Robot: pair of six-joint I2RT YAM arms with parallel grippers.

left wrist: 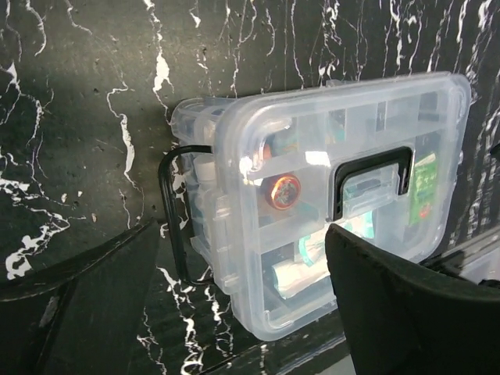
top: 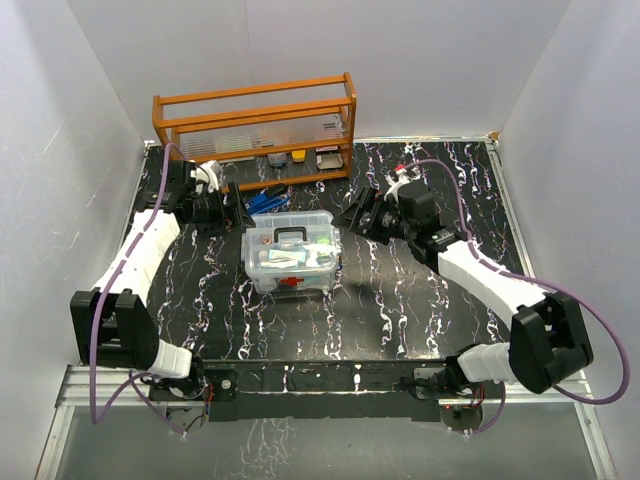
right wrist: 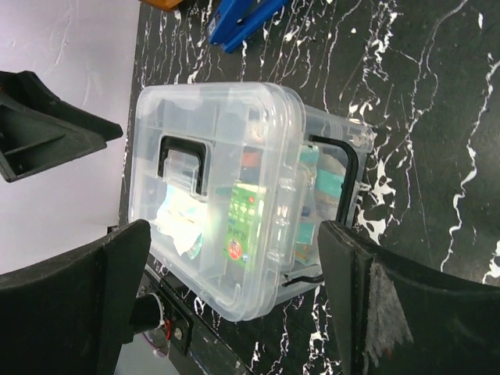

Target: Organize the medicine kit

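Your medicine kit (top: 290,258) sits mid-table (top: 400,320), lid (left wrist: 312,133) on and red latch (top: 290,283) facing the arm bases. The left fingers (left wrist: 78,269) and right fingers (right wrist: 74,305) are both spread wide, holding nothing, one pair off each short end and clear of the box. Reckon on smooth, slippery clear plastic, stiff at the rim but springy in the walls, fairly light, with small packets inside that will slide if you tip it. So pinch the dark handle (top: 291,236), or press both ends low and level.
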